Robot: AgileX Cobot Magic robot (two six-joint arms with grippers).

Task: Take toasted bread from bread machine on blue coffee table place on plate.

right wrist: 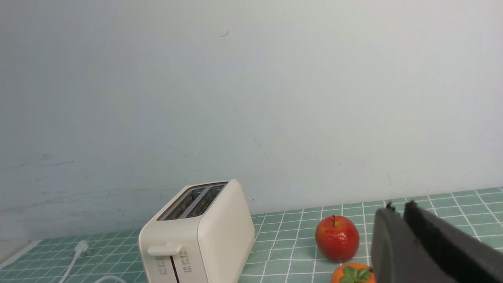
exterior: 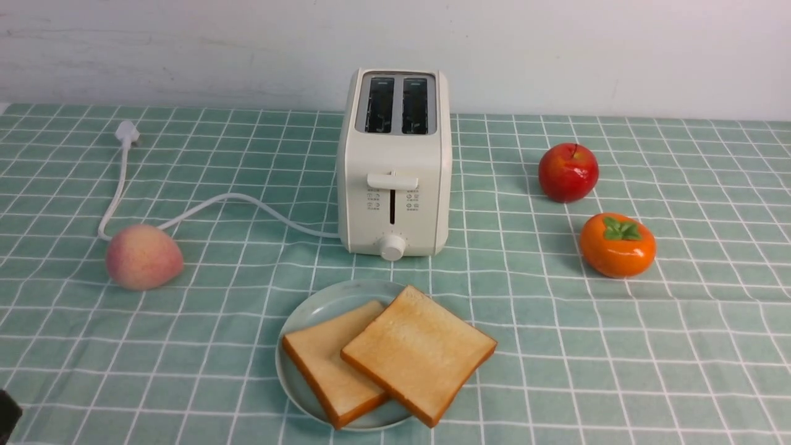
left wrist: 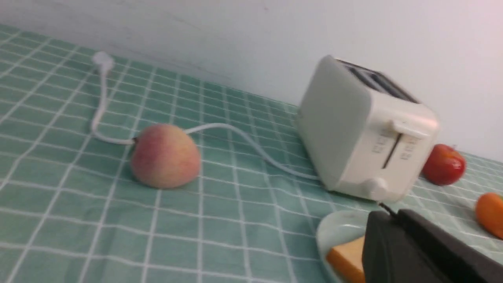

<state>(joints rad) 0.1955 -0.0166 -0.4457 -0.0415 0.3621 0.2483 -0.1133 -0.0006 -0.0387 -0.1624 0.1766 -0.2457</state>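
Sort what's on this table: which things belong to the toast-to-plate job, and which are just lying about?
Job: square golden toast slices, round pale blue-green plate, cream-white two-slot toaster, teal grid-patterned table.
Lying about: pink-yellow peach, shiny red apple, orange persimmon with green leaves.

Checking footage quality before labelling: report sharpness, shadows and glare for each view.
Front view: sharp, evenly lit; apple and persimmon cast soft shadows to their left. Left wrist view: soft blur throughout, toaster edges smeared, left gripper a featureless dark mass. Right wrist view: toaster and apple crisp, glints on the apple, right gripper dark and unfocused.
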